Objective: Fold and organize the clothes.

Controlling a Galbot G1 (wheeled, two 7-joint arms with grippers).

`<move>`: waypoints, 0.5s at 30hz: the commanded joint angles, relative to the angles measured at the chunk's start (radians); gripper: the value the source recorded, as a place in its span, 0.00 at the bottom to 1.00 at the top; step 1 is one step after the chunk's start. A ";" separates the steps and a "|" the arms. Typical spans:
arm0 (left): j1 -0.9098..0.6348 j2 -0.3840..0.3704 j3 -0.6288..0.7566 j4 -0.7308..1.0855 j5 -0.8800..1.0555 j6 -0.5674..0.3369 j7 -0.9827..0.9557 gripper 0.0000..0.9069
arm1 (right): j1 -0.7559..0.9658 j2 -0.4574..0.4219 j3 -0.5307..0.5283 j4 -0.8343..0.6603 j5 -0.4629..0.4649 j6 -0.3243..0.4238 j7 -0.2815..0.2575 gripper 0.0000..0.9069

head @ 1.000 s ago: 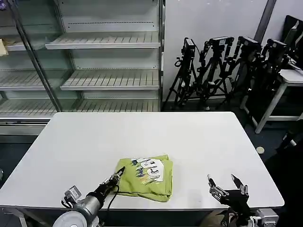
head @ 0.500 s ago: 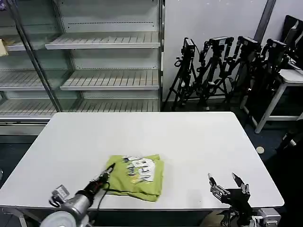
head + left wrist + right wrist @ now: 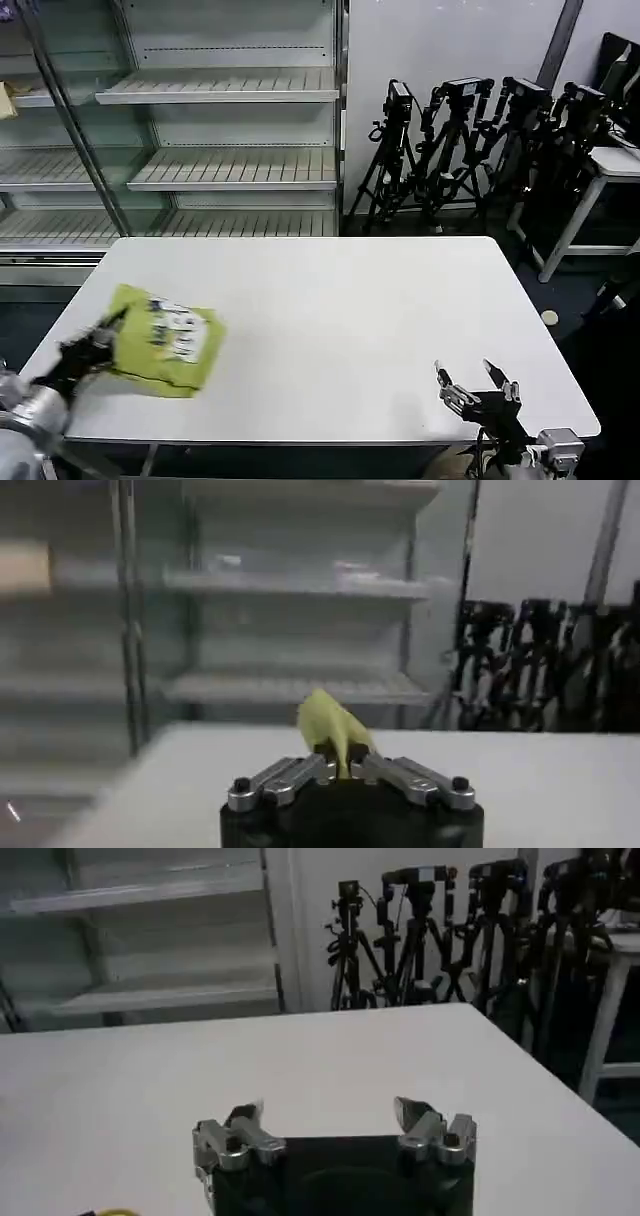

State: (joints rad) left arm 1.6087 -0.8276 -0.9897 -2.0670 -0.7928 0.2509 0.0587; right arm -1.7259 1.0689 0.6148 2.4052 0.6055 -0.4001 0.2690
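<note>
— Where is the shirt [image 3: 163, 341]?
— Folded above the worktop [image 3: 330, 310], pinched in the left end effector [image 3: 105, 335].
— And the right end effector [image 3: 470, 383]?
— Well apart, fingers spread, holding nothing.

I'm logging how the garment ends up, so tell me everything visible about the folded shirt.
The shirt is lime yellow-green soft fabric, folded into a compact, slightly rumpled rectangle with a pale print on its upper face. It hangs tilted over the white table's left side, and the left gripper is shut on its left edge; in the left wrist view, a fold rises between the fingers.
</note>
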 commanded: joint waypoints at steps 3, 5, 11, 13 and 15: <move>0.067 0.121 -0.119 -0.043 0.394 -0.103 0.124 0.04 | 0.018 -0.007 -0.002 -0.024 0.011 0.007 -0.003 1.00; 0.046 0.071 0.051 -0.055 0.456 -0.101 0.089 0.04 | 0.010 -0.001 -0.004 -0.028 0.004 0.009 -0.003 1.00; -0.100 -0.090 0.591 0.115 0.754 -0.133 0.006 0.04 | -0.031 0.013 -0.006 -0.036 -0.029 0.022 -0.007 1.00; -0.158 -0.150 0.678 0.155 0.774 -0.127 -0.019 0.04 | -0.041 0.018 0.000 -0.034 -0.035 0.022 -0.007 1.00; -0.221 -0.197 0.731 0.150 0.777 -0.100 -0.038 0.04 | -0.055 0.020 0.008 -0.029 -0.038 0.025 -0.007 1.00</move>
State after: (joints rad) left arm 1.5709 -0.8424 -0.7792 -2.0363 -0.3274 0.1663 0.0876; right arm -1.7502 1.0857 0.6154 2.3779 0.5821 -0.3799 0.2627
